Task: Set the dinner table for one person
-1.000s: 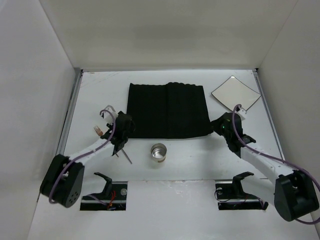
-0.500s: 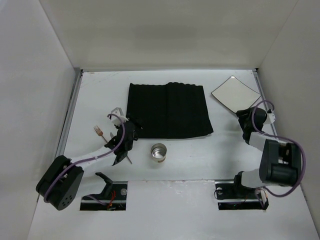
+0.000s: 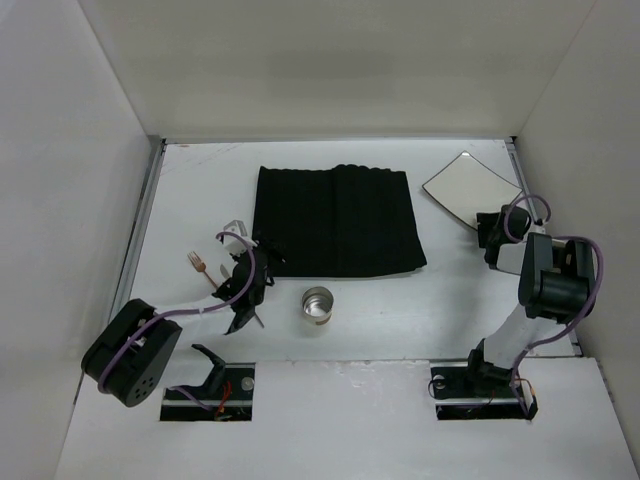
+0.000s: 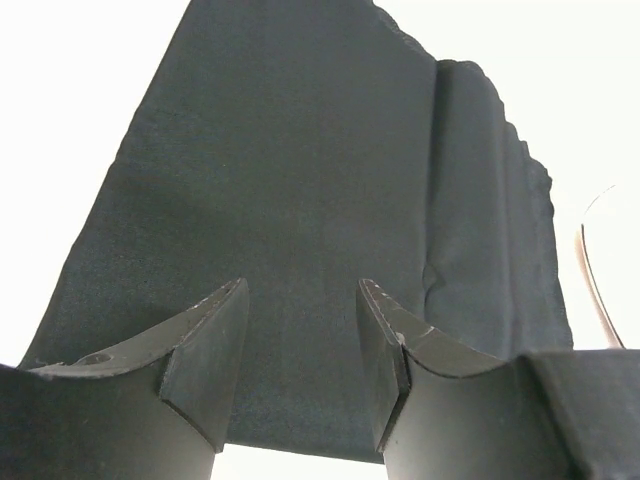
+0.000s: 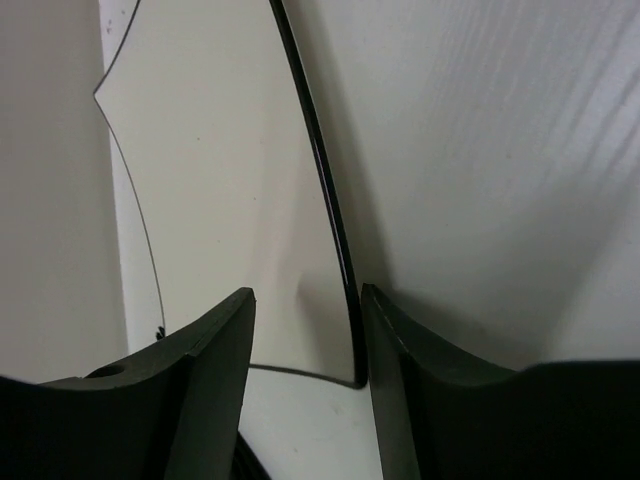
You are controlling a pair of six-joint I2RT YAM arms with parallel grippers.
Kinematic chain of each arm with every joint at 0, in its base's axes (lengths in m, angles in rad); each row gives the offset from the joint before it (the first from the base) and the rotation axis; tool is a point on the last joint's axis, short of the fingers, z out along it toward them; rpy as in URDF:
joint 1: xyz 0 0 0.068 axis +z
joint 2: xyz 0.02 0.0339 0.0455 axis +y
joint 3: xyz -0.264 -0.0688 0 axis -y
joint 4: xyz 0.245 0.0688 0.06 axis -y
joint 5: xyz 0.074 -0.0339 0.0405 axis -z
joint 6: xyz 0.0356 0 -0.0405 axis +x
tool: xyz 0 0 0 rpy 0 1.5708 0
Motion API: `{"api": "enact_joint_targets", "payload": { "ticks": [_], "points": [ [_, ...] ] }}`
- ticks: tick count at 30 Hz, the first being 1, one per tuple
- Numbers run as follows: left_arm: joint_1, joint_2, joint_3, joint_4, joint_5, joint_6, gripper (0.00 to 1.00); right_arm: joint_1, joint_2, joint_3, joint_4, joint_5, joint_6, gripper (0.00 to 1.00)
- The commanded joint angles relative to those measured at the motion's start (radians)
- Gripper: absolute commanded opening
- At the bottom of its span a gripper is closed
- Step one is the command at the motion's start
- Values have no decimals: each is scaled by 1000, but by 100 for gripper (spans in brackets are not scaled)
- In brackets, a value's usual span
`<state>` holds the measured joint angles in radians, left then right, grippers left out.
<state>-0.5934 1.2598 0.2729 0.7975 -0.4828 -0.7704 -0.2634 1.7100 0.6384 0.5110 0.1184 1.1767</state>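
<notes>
White matte dinner table [image 3: 380, 340] spans the frame. At left lies a small brownish fork [image 3: 200, 266]. The left gripper [image 4: 300, 300], fingers apart and empty, faces the black ribbed cloth mat [image 3: 335, 220], with a round metal cup [image 3: 317, 304] below it. At upper right, the right gripper [image 5: 305, 310] stands parted at the rim of the square white plate [image 3: 470, 188]. This looks like the plate pickup, and next it needs a clean pinch.

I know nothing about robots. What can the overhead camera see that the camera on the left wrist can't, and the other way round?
Only the overhead view shows the metal cup, the small fork and both arms on the white table. Only the left wrist view shows the left fingers close up, standing apart with nothing between them. Both views show the black mat and at least part of the square white plate.
</notes>
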Motion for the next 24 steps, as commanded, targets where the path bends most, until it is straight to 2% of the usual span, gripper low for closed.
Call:
{"api": "enact_joint_targets", "payload": {
  "ticks": [1,5,7,8,11,14,17,24],
  "points": [
    [13,-22,-14,89,6,-7,45,-4,57,46,67,-3,73,52],
    [27,-33,-18,89,6,-9,45,3,89,76,77,10,101,51],
    [30,-30,-17,91,7,-10,45,13,109,102,72,20,107,47],
    [31,-30,-15,91,7,-10,45,14,120,116,70,18,109,42],
    [36,-33,-15,91,7,-9,45,13,174,142,93,-12,138,21],
    [42,-36,-15,91,7,-4,45,10,230,126,179,-63,182,8],
    [42,-11,-8,97,7,-4,45,3,221,74,337,-92,186,6],
    [40,33,5,112,16,-1,44,-24,67,18,546,-213,208,4]
  ]
}}
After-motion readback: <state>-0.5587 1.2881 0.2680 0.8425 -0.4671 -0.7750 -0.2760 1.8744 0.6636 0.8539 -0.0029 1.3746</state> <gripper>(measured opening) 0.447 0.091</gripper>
